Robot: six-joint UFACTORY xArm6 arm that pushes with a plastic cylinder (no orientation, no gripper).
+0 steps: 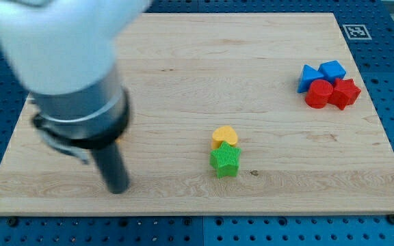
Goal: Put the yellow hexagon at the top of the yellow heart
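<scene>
The yellow heart (225, 135) lies a little right of the board's middle, towards the view's bottom. A green star (225, 161) touches it just below. Only a sliver of the yellow hexagon shows, just right of the arm; the arm's wide, blurred body (67, 61) hides much of the board's left part. My tip (117, 188) rests on the board at the lower left, well to the left of the heart and star, touching no block.
At the view's upper right, a tight cluster: a blue triangle (309, 77), a blue block (332, 70), a red cylinder (318, 93) and a red block (345, 93). The wooden board (252, 55) ends in blue pegboard on all sides.
</scene>
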